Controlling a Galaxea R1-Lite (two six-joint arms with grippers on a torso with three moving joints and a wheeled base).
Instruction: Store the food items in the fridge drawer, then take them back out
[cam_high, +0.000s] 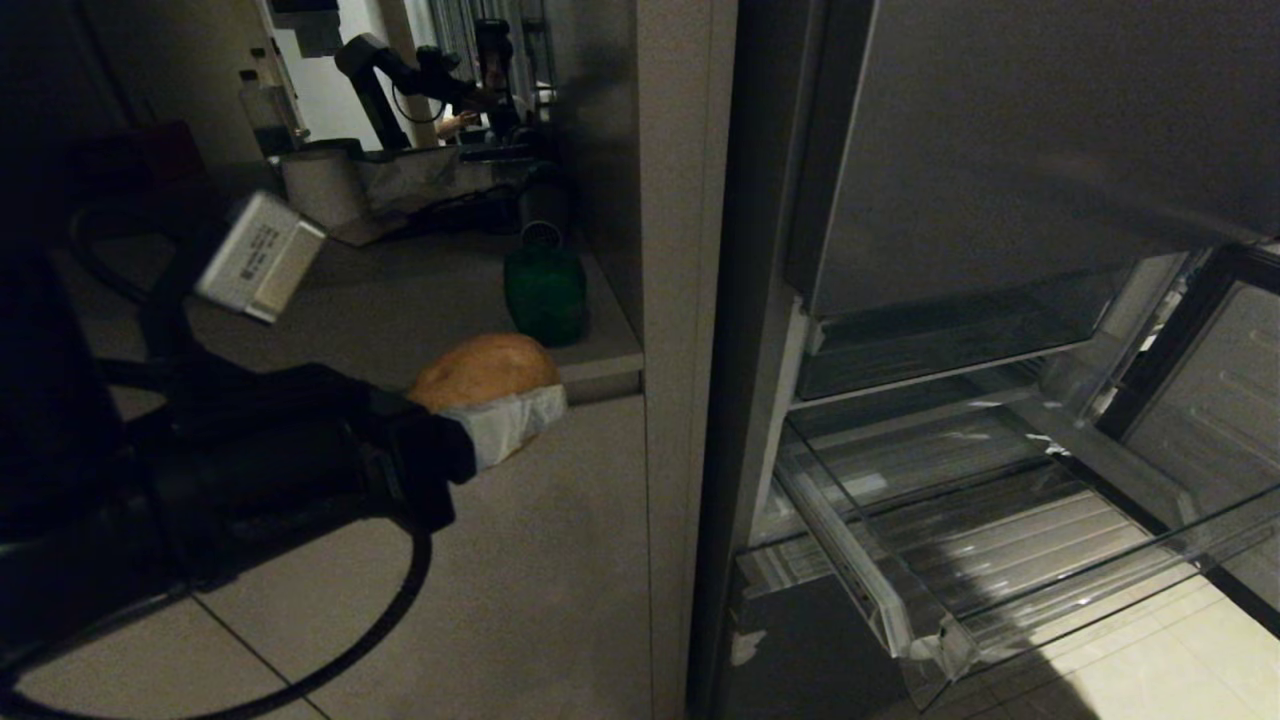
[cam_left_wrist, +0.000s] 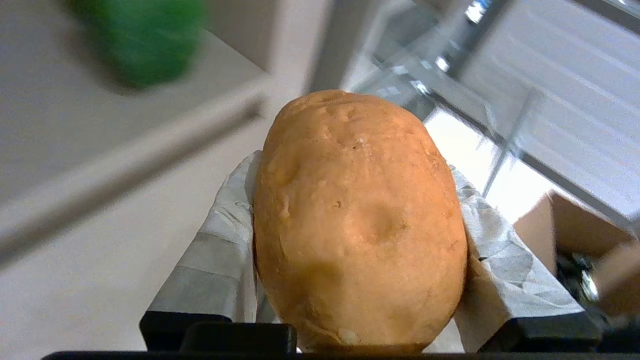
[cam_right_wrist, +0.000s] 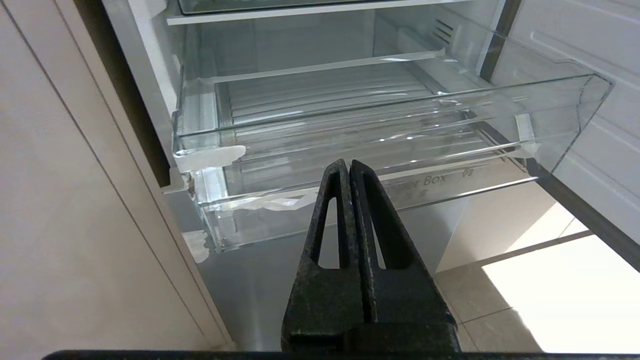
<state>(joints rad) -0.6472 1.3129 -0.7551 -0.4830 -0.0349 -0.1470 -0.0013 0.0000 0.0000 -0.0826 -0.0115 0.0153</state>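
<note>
One potato (cam_high: 480, 368) — one green bell pepper — one clear fridge drawer (cam_right_wrist: 380, 135) pulled out, two grippers: left gripper (cam_high: 505, 420), right gripper (cam_right_wrist: 348, 172).

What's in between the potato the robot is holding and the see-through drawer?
In the head view, a tall grey cabinet panel stands between the potato and the pulled-out fridge drawer.

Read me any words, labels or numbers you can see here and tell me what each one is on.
"...er Box": printed on the front lip of the clear plastic fridge drawer; its start is hidden behind the right hand, and the small marks beside and below it are too small to read.
White label on the left arm: print too small to read.
</note>
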